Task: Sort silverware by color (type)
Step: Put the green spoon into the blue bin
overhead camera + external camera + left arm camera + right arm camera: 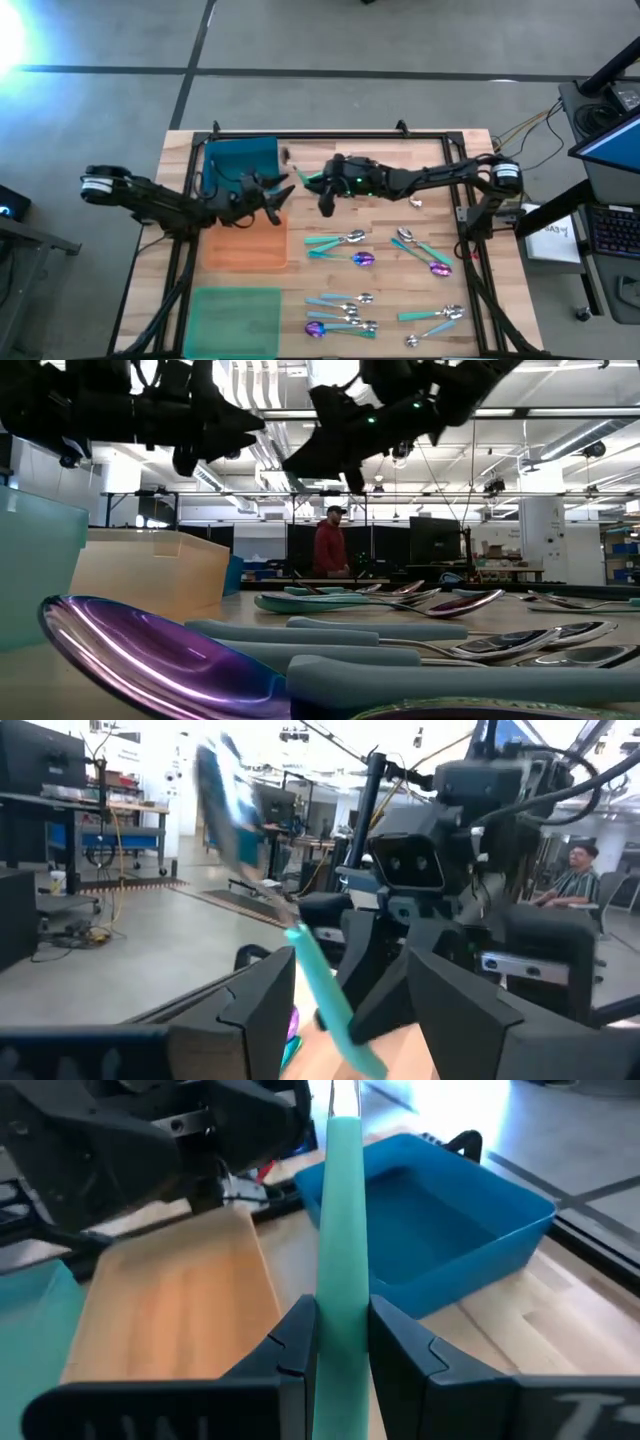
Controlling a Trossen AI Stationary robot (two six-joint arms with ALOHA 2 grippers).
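Teal-handled spoon (343, 1230) sits pinched in my right end effector (340, 1342) above the table beside the blue tray (450, 1230); light, stiff, slick, so I grip mid-handle. Left end effector (340, 1010) is spread around the same handle.

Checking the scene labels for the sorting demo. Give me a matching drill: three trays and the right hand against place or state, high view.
Things:
1. blue tray
2. orange tray
3. green tray
4. right hand

Place or state:
A. shut on the teal-handled utensil
B. lowest of the tray row in the high view
C. middle of the tray row
D. top of the tray row in the high view

Pairs: 1-D, 2-C, 3-B, 4-A
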